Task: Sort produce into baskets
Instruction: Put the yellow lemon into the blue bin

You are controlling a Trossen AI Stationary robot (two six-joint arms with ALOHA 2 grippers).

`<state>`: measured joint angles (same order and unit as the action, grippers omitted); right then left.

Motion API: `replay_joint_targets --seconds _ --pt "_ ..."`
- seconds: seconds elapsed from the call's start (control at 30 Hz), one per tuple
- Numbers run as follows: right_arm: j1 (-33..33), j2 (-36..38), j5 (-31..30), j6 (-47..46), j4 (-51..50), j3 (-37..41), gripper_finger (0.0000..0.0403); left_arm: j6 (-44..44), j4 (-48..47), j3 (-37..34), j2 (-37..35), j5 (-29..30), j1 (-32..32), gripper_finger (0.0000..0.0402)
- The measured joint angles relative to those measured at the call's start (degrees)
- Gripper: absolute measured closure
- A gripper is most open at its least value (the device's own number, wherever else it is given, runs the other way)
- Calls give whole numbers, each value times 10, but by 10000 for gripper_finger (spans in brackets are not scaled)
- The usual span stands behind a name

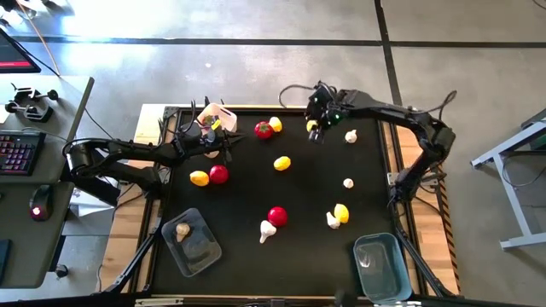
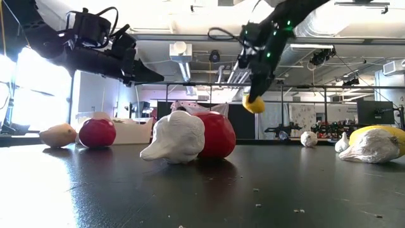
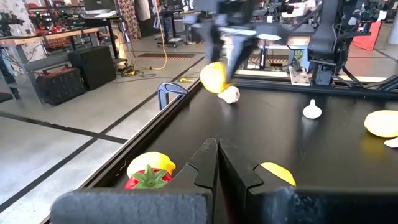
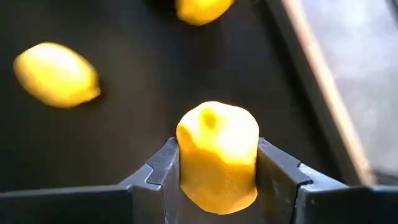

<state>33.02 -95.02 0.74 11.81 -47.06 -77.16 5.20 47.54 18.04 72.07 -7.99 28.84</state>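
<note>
My right gripper (image 1: 314, 128) is at the table's far middle, shut on a yellow lemon (image 4: 217, 155), which also shows in the low view (image 2: 254, 103). My left gripper (image 3: 217, 168) is shut and empty, above the table's far left near the white basket (image 1: 217, 115). A clear greyish basket (image 1: 203, 254) at the near left holds a garlic bulb (image 1: 182, 228). A light blue basket (image 1: 381, 266) stands at the near right. Tomatoes (image 1: 264, 130) (image 1: 219, 174) (image 1: 277, 216), lemons (image 1: 282, 163) (image 1: 199, 178) and garlic bulbs (image 1: 268, 230) (image 1: 351, 136) lie on the table. My right gripper pinches the lemon between its two fingers, one on each of its sides (image 4: 184, 163). The fingers come from above, pointing down. The lemon hangs at the fingertips (image 2: 252, 95), lifted clear of the table.
More pieces lie toward the right: a lemon (image 1: 341, 211) with a garlic bulb (image 1: 332, 221) beside it, and a small garlic bulb (image 1: 348, 182). Another lemon (image 1: 275, 124) lies by the far tomato. Free black tabletop (image 1: 316, 264) lies between the near baskets.
</note>
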Motion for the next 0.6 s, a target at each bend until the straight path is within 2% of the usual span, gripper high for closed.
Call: replay_joint_targets --seconds 0.23,0.43,0.6 --pt "-85 85 -11 -148 -129 12 262 6 2 0 0 0 0 401" --pt "-171 145 -11 -335 -273 12 262 19 2 0 0 0 0 401" --pt "-261 176 -9 -505 -355 12 262 21 2 0 0 0 0 401"
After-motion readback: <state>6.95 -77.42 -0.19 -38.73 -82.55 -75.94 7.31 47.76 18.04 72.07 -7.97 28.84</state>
